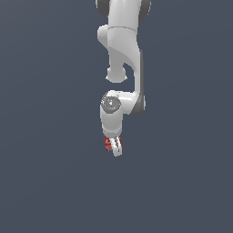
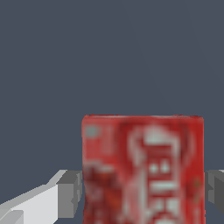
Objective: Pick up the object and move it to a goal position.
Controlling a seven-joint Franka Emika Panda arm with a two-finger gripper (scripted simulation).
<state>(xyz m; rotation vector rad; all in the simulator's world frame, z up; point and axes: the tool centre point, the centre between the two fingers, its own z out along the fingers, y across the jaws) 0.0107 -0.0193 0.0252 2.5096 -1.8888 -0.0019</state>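
Red box (image 2: 142,169) sits pinched between gripper (image 2: 143,192) pads across its narrow width; looks light, stiff, probably slippery-faced.

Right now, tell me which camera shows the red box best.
The wrist view. There the red box fills much of the picture, its whitish label print visible, with a grey finger pad against each side. In the exterior view the red box is only a tiny red patch, partly hidden at the gripper below the white arm.

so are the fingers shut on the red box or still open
Shut on it: in the wrist view both grey fingers press against the sides of the red box.
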